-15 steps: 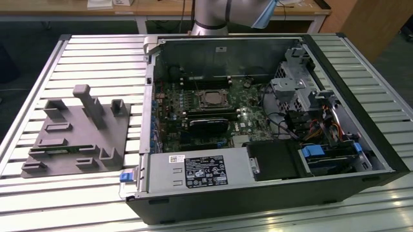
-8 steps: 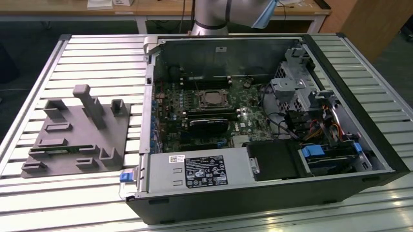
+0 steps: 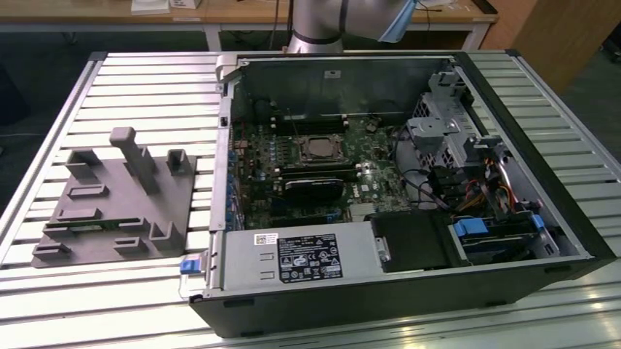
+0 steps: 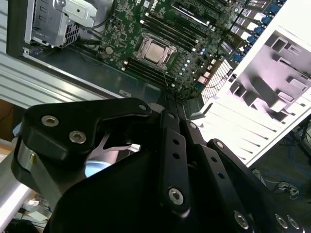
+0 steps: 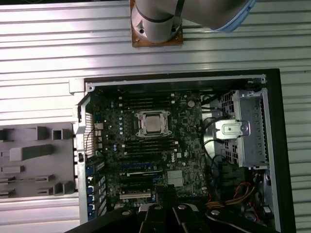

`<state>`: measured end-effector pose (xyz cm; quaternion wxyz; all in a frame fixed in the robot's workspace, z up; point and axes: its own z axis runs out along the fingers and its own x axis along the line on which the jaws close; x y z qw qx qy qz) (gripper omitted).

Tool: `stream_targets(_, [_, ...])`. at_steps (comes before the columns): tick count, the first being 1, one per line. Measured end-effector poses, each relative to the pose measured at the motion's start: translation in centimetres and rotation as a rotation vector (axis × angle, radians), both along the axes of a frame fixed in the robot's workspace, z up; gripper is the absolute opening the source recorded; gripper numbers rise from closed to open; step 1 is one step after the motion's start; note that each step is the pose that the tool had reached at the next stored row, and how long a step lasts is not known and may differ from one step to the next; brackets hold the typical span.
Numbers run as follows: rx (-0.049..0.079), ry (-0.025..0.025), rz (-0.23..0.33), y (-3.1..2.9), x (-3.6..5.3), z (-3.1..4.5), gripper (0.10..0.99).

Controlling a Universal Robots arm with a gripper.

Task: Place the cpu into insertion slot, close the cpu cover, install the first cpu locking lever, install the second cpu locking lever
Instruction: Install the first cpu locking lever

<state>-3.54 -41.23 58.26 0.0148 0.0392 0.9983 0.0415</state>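
cpu (image 5: 152,123) well apart from gripper (image 5: 165,193)

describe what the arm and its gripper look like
The arm is a round silver-grey tube with a light blue cap at its joint, mounted on a brownish square base plate. The gripper is matte black, built of angular linked bars dotted with silver screw heads.
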Motion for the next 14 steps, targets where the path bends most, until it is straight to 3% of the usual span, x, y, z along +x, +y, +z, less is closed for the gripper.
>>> stream_targets(14, [0.0, 0.0, 0.0, -1.14, 0.0, -2.55, 0.106])
